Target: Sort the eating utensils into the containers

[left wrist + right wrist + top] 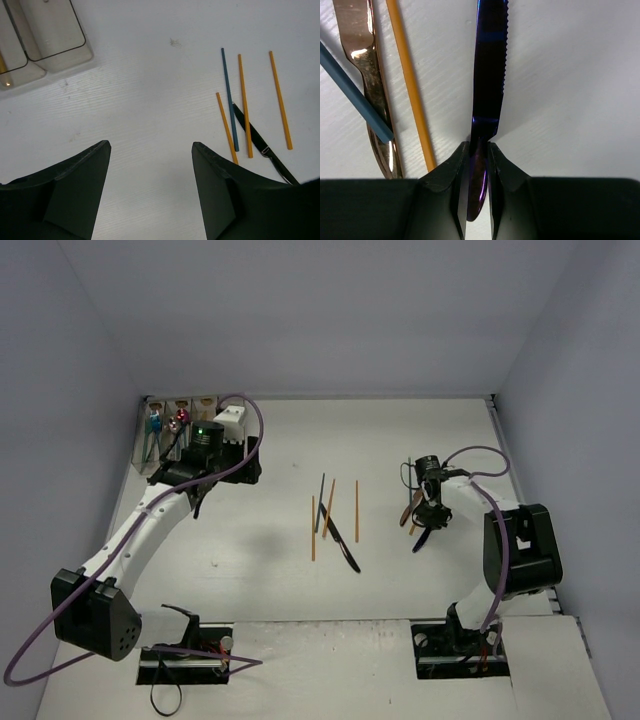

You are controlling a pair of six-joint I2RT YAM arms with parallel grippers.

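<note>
Two fingers of my right pincer (479, 150) are pressed onto the handle end of a dark iridescent purple serrated knife (490, 75). The knife lies flat on the white worktop (400, 440), its long axis running straight away from the pincer, blade outward. In the right wrist view, a thin orange stick (410, 85), a copper-gold utensil (367, 75) and a slim blue stick (355, 95) lie just to one side, the blue stick resting across the copper piece. None touches the knife. The orange stick runs close past one finger, and I judge it could be nudged on the lift. The row of pale clear rectangular bins (143, 455) sits at the far left corner, well apart from this grip. A carry by the right arm would therefore cross the worktop over a middle cluster: three more orange sticks (279, 100), a second blue stick (229, 100) and a black knife (255, 140). My left pincer (150, 145) hangs spread wide and empty near the bins, much nearer to them than the right arm is. A few coloured pieces already stand in the bins.
</note>
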